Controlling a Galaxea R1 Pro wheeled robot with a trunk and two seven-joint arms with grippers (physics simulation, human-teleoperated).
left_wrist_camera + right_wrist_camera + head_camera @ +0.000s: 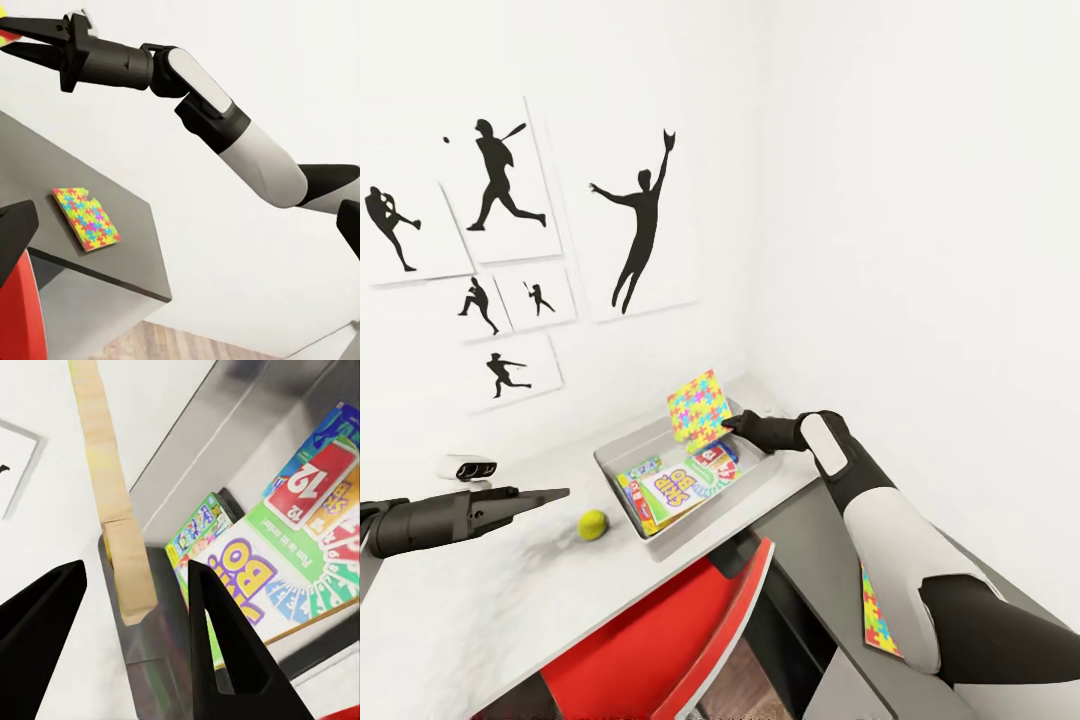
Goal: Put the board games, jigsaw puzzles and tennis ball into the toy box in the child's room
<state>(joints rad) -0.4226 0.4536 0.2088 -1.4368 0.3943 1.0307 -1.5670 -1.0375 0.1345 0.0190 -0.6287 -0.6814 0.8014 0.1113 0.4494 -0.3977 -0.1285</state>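
The right gripper [728, 422], black and two-fingered on a white-and-black arm, reaches over the shallow translucent pale grey plastic toy box [622, 452] on the pale grey-white bench [480, 610]. A thin square jigsaw puzzle sheet [697, 407] of bright yellow, red, blue and green pieces stands upright on edge over the box's far side, touching the gripper's tip. In the right wrist view the sheet's pale edge [112, 510] runs between the two dark fingers [217, 637], which stand apart on either side of it; whether the jaws press on it cannot be told.

Flat printed board game boxes [682, 484] lie in the toy box, the top one white and green with yellow, purple-edged lettering; another green-edged box [201, 526] shows behind it.

The small fuzzy yellow-green tennis ball [592, 523] rests on the bench just beside the box's near-left corner. The left gripper [555, 494] hovers near it, holding nothing, its jaws wide open.

A second multicoloured puzzle sheet [85, 218] lies flat on the lower dark grey top [127, 247]. A red chair [660, 640] sits under the bench. Black baseball-player silhouette pictures [500, 175] hang on the white wall.
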